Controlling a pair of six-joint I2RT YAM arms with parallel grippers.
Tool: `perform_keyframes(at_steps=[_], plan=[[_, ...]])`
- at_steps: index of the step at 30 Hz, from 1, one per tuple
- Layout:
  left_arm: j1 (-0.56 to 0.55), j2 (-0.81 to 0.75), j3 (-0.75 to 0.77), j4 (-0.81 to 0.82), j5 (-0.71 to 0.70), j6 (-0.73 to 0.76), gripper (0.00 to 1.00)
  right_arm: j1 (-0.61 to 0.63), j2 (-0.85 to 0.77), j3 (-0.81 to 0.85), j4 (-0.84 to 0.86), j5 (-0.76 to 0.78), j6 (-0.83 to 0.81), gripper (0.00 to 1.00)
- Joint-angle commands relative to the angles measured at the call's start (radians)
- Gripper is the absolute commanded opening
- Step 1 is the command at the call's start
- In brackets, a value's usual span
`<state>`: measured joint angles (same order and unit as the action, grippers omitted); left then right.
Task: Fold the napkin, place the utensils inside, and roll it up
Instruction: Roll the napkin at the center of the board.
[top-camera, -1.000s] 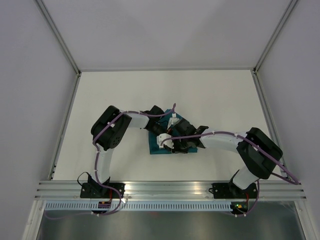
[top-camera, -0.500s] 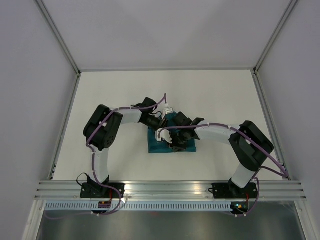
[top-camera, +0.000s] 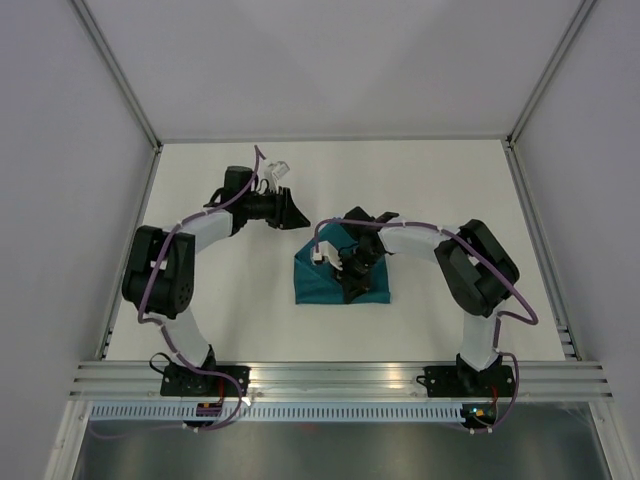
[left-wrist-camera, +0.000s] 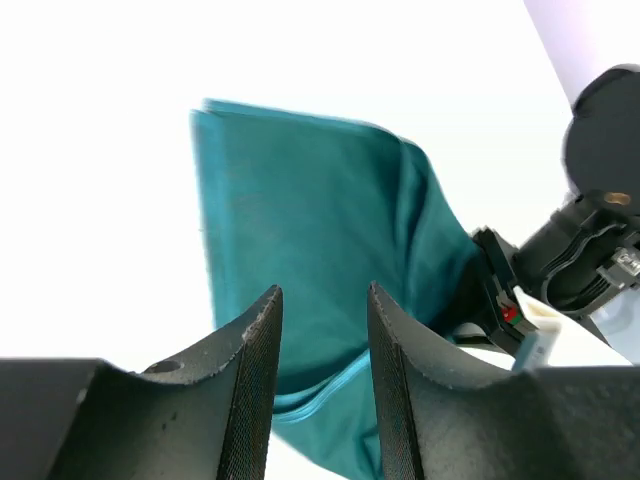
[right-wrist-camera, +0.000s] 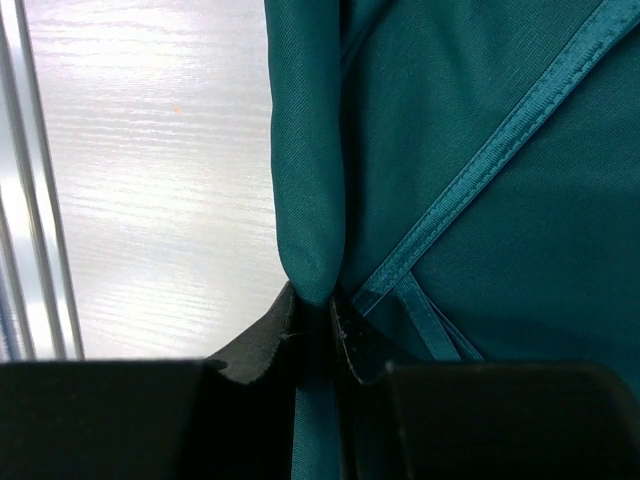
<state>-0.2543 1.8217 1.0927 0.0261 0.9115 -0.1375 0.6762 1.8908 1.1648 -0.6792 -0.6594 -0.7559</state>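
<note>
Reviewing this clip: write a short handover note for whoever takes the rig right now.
Left gripper: open, empty, clear of the cloth beyond its far left corner.
Right gripper: shut on a fold of the teal, slightly shiny cloth napkin, which lies folded.
No dark blue stick-like utensil shows in any view.
Done: napkin folded, it seems.
Left: confirm utensil is inside, roll up.

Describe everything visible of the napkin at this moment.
The napkin is teal cloth with a slight sheen and a stitched hem band, folded into a rough five-sided shape of several layers, with a pointed far corner. It lies on the white table mid-workspace, partly hidden under the right arm. The right claw pinches a rounded fold at its edge. The left claw is open and clear of it.
</note>
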Motion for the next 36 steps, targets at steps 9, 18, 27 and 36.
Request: perform_keyframes(at_steps=[9,18,27,36], plan=[[0.015,-0.36,-0.266,0.291,-0.321,0.015,0.48,-0.072,0.251,0.199,-0.233,-0.106,-0.062,0.08],[-0.066,-0.518,-0.405,0.264,-0.364,0.307,0.5,-0.104,0.353,0.283,-0.315,-0.141,-0.06,0.07],[-0.249,-0.553,-0.484,0.147,-0.39,0.617,0.56,-0.122,0.415,0.348,-0.365,-0.155,-0.045,0.08],[-0.543,-0.565,-0.574,0.173,-0.603,0.751,0.57,-0.127,0.442,0.378,-0.375,-0.152,-0.022,0.07]])
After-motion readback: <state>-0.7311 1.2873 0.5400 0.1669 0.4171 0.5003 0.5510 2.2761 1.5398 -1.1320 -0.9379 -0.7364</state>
